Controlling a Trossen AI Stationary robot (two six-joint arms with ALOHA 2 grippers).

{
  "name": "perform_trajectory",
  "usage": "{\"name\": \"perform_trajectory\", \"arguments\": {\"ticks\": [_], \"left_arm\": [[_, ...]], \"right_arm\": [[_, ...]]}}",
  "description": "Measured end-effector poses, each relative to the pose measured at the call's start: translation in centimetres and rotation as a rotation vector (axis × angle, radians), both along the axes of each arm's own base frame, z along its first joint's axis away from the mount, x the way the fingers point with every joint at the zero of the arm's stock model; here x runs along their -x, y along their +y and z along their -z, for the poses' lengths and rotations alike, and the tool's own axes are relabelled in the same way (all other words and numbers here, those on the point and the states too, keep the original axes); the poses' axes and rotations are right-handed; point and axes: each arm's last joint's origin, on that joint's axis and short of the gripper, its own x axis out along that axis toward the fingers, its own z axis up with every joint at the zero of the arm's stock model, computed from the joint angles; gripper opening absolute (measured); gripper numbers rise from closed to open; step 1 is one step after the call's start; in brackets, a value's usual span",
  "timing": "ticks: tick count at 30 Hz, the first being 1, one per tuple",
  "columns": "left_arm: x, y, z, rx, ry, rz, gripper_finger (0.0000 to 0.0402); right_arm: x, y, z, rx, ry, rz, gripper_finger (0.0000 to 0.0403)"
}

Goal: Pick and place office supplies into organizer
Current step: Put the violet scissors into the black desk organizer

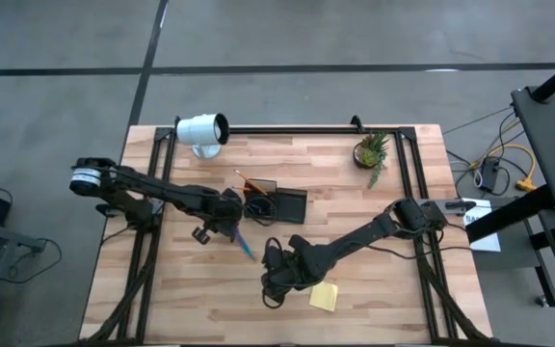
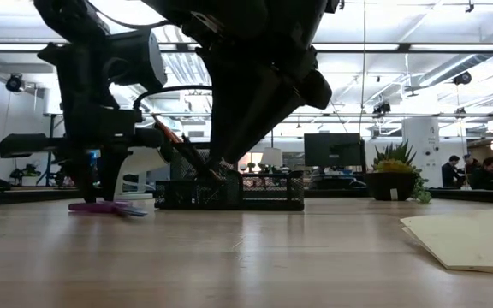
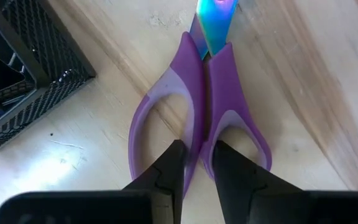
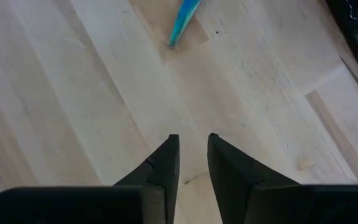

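The purple-handled scissors lie flat on the wooden table, and their blue blade points toward the near edge. My left gripper stands over the handles, just left of the black mesh organizer, and is shut on them. An orange pen leans in the organizer. My right gripper hovers over bare wood near the blade's tip, fingers a narrow gap apart, holding nothing. The yellow sticky-note pad lies flat beside it. My left gripper comes at the scissors from above, pointing down. One fingertip stands in each handle loop. The two inner bars of the handles are pinched between them. The scissors lie flat on the table.
A white cylindrical lamp stands at the far left of the table and a small potted plant at the far right. The organizer's mesh wall is close beside the scissors' handles. Bare wood stretches along the near edge.
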Motion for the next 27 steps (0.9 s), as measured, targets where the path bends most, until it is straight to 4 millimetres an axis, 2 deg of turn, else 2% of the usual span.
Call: {"name": "perform_trajectory", "arguments": {"ticks": [6, 15, 20, 27], "left_arm": [[-0.4, 0.1, -1.2, -0.032, -0.007, -0.006, 0.0052], [0.0, 0.1, -2.2, -0.060, 0.087, -0.025, 0.0052], [-0.2, -0.4, -4.3, -0.084, 0.082, -0.017, 0.0052], [0.0, -0.8, -8.9, -0.150, 0.014, -0.077, 0.0052]], "right_arm": [[0.0, 0.0, 0.0, 0.010, 0.002, -0.011, 0.0068], [0.0, -0.1, 0.0, 0.038, 0.002, -0.030, 0.0068], [-0.1, -0.3, -0.2, 0.113, -0.029, -0.002, 0.0068], [0.0, -0.6, -0.5, 0.206, -0.070, 0.069, 0.0068]]}}
